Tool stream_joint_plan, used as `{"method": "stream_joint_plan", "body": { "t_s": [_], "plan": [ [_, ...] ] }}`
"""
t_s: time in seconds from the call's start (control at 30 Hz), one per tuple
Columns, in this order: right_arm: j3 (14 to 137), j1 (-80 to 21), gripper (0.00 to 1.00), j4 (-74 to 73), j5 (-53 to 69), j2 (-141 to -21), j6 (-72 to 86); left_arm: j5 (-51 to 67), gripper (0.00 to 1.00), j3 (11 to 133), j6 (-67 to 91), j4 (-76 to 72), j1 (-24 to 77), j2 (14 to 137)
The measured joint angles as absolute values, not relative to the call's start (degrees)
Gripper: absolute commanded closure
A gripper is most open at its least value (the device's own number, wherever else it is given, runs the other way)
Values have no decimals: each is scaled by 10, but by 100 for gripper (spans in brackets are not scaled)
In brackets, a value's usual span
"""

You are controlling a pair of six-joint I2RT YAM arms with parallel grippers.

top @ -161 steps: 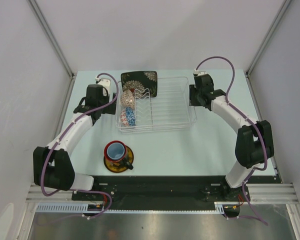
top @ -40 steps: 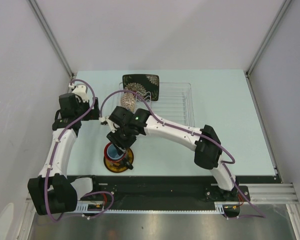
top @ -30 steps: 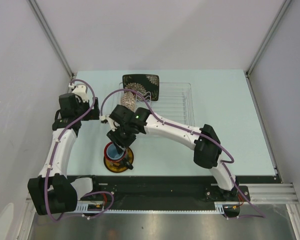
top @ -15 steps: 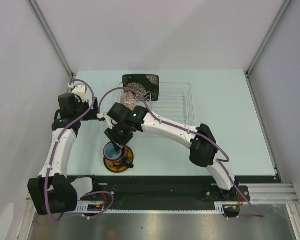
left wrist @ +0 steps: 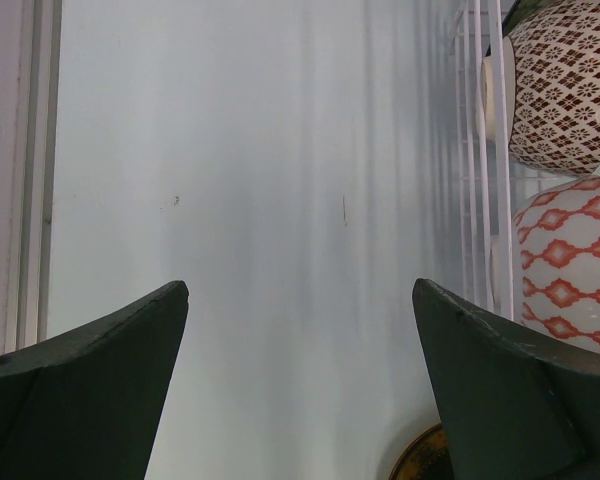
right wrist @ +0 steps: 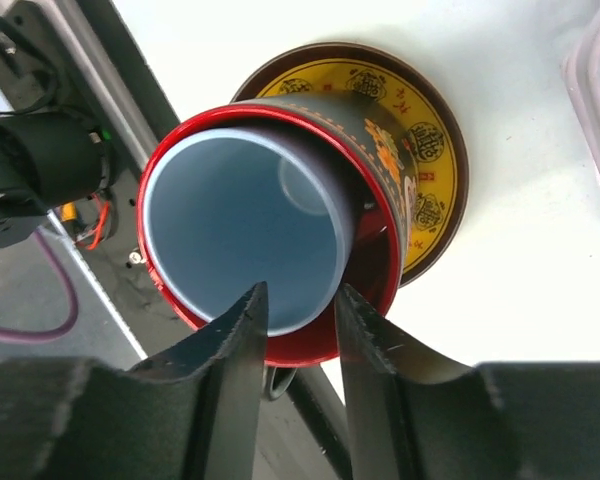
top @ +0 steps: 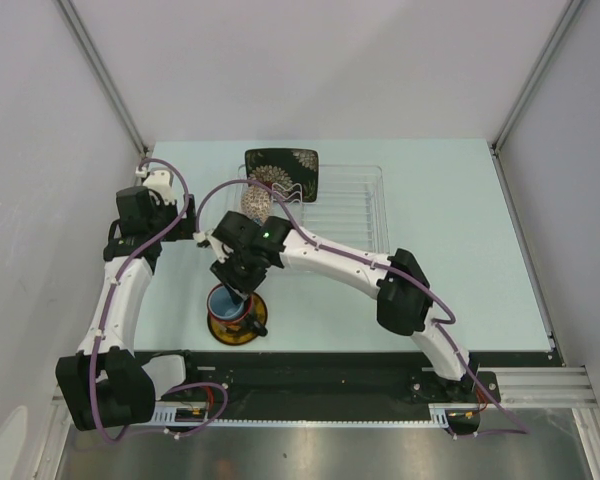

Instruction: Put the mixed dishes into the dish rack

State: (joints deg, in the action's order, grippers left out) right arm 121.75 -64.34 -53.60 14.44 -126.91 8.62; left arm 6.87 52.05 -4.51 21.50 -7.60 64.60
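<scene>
Picking up the blue cup nested inside the red mug looks to be the step in hand. The mug stands upright on the round yellow dark-rimmed saucer [right wrist: 425,150], near the near edge of the pale table [top: 450,260], left of centre. Right gripper [right wrist: 298,300] straddles the cup's rim, one finger inside, one outside, jaws narrowly apart (cannot tell whether they pinch the wall yet). Left gripper [left wrist: 300,290] is spread wide and holds nothing, beside the white wire dish rack [top: 350,200] toward the far edge. Next move calls for a firm pinch, a straight lift out of the mug, then a carry to a free rack slot.
</scene>
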Motion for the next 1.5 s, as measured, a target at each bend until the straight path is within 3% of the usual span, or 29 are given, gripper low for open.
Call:
{"method": "stream_joint_plan", "body": {
  "t_s": [0.43,0.97,1.3,1.4,1.5],
  "plan": [
    [1262,-660,100,-545,72,-1308,66,69,0,521,-45,215,-78,644],
    [1288,-665,100,-581,23,-1280,57,94,0,578,-38,228,-82,646],
    [1345,-573,100,-589,20,-1100,59,178,0,684,7,264,-83,646],
    [1246,-508,100,-538,51,-977,75,252,0,719,32,276,-84,649],
    [1061,-416,100,-439,122,-829,119,344,0,741,76,273,-84,661]
  ]
}}
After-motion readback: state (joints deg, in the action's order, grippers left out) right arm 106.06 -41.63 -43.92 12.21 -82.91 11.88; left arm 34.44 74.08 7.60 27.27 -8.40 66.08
